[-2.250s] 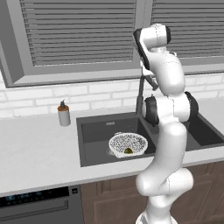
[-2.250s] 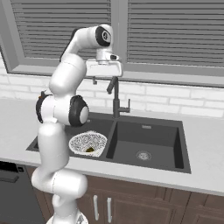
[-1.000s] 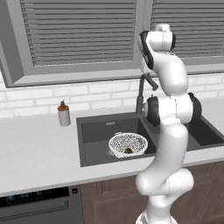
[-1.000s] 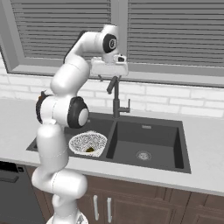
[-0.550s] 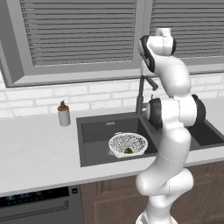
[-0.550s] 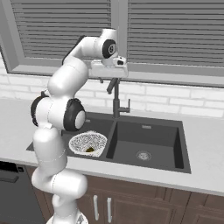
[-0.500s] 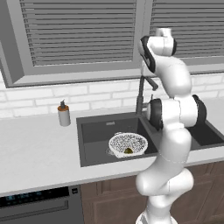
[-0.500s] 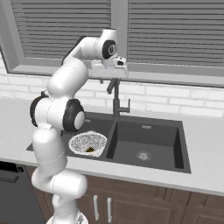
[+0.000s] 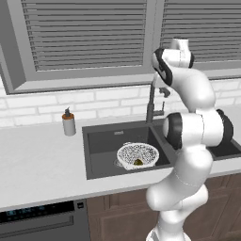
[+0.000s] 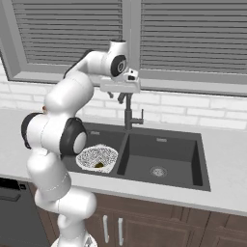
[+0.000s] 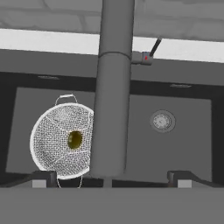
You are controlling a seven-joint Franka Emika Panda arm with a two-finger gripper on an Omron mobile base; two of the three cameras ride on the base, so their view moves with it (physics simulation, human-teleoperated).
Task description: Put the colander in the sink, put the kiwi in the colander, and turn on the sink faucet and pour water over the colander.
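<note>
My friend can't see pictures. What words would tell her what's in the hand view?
Looking down from the robot's hand, the dark sink faucet spout runs up the middle, between the open gripper fingertips. Below, the white colander sits in one basin of the dark sink with the kiwi inside; the other basin shows its round drain. No water is running.

In the hand view the faucet [image 11: 113,87] runs off the top edge and hides the right edge of the colander [image 11: 61,141] — its lower rim is still in view. In the left base view the arm covers the right basin of the sink [image 9: 101,143], and the kiwi [image 9: 137,162] is too small to make out — just a dark speck.
</note>
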